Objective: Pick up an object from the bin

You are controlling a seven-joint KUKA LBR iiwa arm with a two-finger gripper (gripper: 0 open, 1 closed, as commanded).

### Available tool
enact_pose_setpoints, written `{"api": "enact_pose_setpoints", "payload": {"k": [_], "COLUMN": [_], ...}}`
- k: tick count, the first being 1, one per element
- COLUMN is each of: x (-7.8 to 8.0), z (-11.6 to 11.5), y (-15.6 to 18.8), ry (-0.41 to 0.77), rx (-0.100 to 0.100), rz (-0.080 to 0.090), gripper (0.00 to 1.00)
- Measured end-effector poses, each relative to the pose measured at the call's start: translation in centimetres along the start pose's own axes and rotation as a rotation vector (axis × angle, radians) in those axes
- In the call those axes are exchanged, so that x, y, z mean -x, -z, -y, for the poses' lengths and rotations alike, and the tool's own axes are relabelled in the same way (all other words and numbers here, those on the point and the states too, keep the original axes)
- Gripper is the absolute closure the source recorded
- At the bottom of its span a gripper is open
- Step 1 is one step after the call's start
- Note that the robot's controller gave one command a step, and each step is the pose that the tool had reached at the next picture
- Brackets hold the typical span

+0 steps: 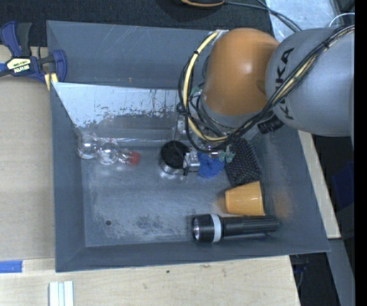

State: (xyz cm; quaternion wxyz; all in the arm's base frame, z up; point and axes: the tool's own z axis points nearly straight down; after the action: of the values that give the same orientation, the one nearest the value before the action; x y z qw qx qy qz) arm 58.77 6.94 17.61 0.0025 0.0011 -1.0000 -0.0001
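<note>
Arm: comes in from the right, its orange cover (pixel 240 72) high over the bin's (pixel 68 234) upper middle, with yellow and black cables looped round it.
Claw (pixel 186 160): down near the bin floor just below the cover, a little above the bin's middle; mostly hidden by the cover and cables.
Claw state: cannot tell whether it is spread or pressed together, nor whether it pinches anything.
Nearest things: a black round thing (pixel 172 152) just to the claw's left and a small blue thing (pixel 209 168) just to its right; both look to touch the claw, and which one it is at I cannot tell.
Black mesh piece (pixel 244 162): right of the blue thing, tilted, its upper end under the cables.
Orange cup (pixel 243 198): on its side below the mesh piece, mouth towards the right.
Torch (pixel 234 227): black, lying flat along the bin's lower edge, lens end to the left, just below the cup.
Clear pieces (pixel 97 148): a small cluster at the left of the floor, well apart from the claw, with a red bit (pixel 133 159) at its right end.
Back wall: scuffed and scratched.
</note>
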Motion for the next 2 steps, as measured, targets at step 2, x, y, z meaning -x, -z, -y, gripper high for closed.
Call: {"api": "enact_pose_setpoints", "payload": {"k": [2], "x": [2.0], "z": [3.3], "y": [-4.7], "ry": [-0.333], "rx": [-0.002], "rz": [-0.003], "gripper": [0.0]}}
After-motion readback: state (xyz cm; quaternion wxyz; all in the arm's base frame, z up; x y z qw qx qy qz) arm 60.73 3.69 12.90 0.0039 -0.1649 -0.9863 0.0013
